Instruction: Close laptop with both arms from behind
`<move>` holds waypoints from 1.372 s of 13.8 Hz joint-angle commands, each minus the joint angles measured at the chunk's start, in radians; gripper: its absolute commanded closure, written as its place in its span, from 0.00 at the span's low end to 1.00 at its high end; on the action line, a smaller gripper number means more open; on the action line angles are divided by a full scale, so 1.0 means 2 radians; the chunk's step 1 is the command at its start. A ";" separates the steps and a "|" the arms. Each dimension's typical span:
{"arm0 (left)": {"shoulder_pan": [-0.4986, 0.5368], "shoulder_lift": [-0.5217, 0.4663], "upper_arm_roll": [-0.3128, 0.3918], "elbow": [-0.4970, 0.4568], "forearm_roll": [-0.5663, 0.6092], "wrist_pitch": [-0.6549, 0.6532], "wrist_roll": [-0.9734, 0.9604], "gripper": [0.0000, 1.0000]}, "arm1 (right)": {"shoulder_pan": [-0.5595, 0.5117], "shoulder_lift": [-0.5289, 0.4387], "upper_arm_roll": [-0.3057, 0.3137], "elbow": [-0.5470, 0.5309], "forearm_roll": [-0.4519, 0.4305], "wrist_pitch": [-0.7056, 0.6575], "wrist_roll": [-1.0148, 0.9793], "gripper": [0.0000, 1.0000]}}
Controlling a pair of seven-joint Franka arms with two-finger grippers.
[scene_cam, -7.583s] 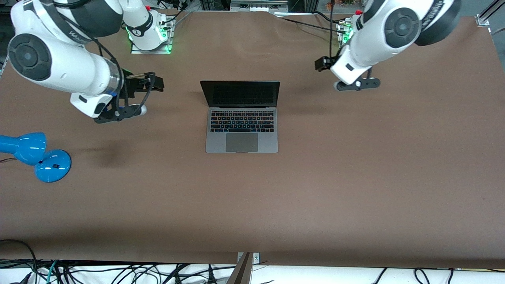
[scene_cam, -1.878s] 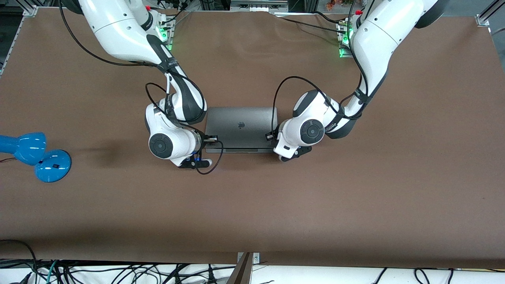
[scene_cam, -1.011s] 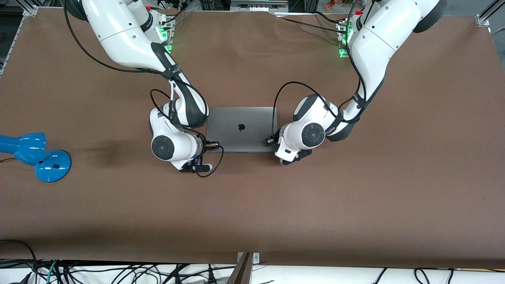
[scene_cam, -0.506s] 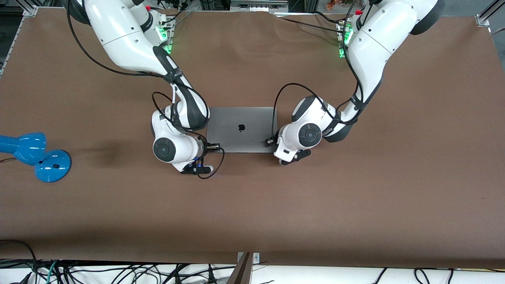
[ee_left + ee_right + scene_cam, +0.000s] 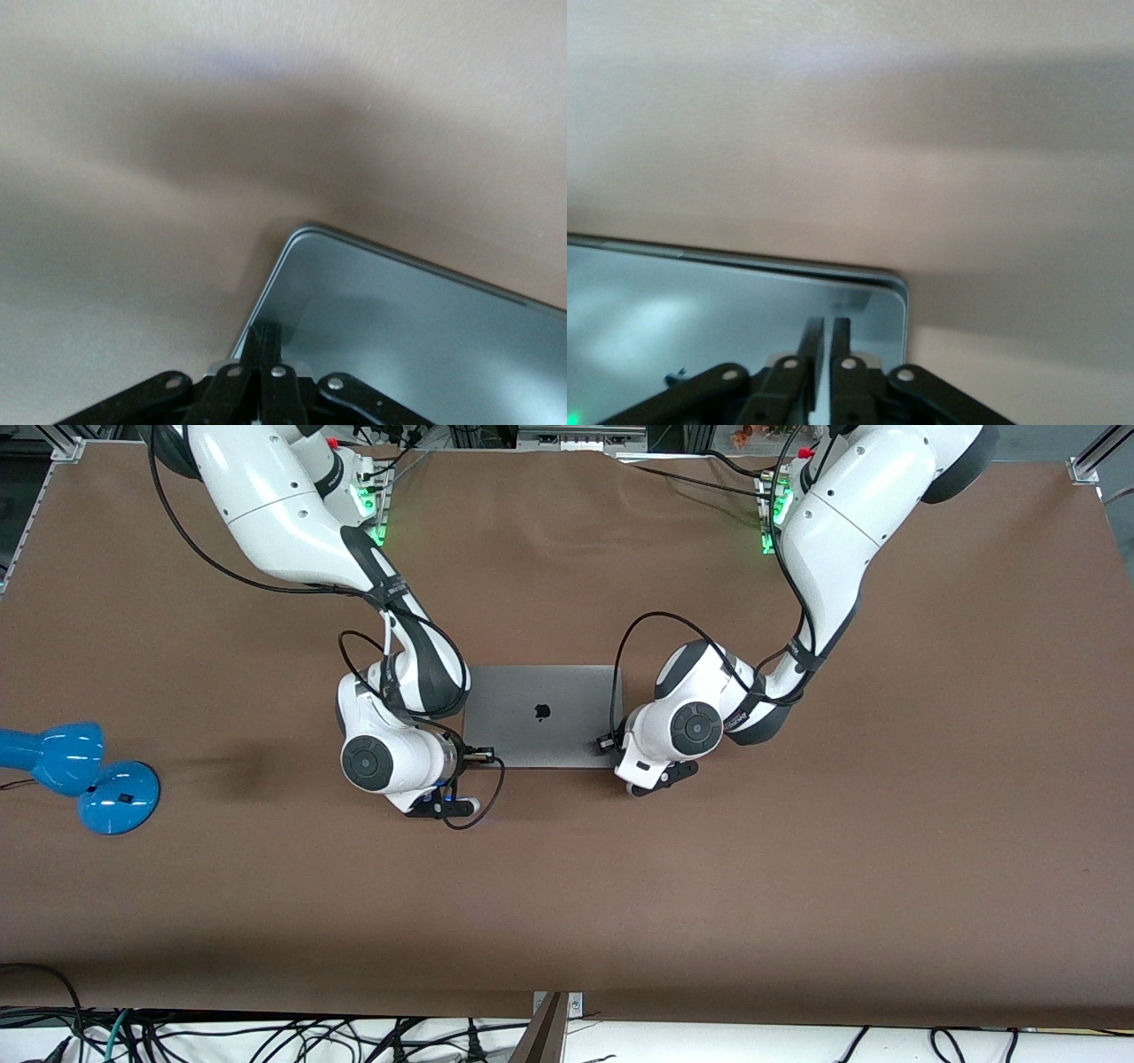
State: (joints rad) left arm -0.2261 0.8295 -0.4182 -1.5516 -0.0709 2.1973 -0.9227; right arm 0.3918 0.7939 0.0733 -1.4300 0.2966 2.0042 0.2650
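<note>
The space-grey laptop [image 5: 540, 731] lies shut and flat on the brown table, apple logo up. My right gripper [image 5: 478, 755] is shut and rests its fingertips on the lid's corner nearest the front camera, toward the right arm's end. The right wrist view shows the right gripper [image 5: 827, 329] on the lid [image 5: 673, 319], its fingers together but for a thin slit. My left gripper [image 5: 608, 740] is shut on nothing and touches the matching corner toward the left arm's end. The left wrist view shows the left gripper [image 5: 267, 339] on the lid [image 5: 425, 336].
A blue desk lamp [image 5: 89, 775] lies at the right arm's end of the table. Both arm bases [image 5: 341, 500] stand along the table edge farthest from the front camera. Loose cables [image 5: 266, 1036] hang below the edge nearest that camera.
The laptop, open at first, now lies fully shut. Both arms came down from beside it onto its lid. In the last half second they have barely moved.
</note>
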 commanded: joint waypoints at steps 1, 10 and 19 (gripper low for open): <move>0.006 -0.034 0.004 0.000 0.030 -0.022 -0.002 0.00 | -0.018 -0.040 0.002 0.002 -0.006 -0.048 0.001 0.28; 0.075 -0.242 0.000 -0.085 0.045 -0.151 0.109 0.00 | -0.081 -0.158 0.002 -0.005 -0.082 -0.111 -0.003 0.00; 0.147 -0.363 0.000 -0.086 0.036 -0.276 0.239 0.00 | -0.153 -0.293 0.002 -0.004 -0.177 -0.198 -0.014 0.00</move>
State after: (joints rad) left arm 0.0310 0.1805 -0.4154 -1.6842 0.0008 1.6750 -0.5414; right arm 0.1105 0.2542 0.0644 -1.4107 -0.0349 1.6179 0.2587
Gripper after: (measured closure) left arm 0.000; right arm 0.000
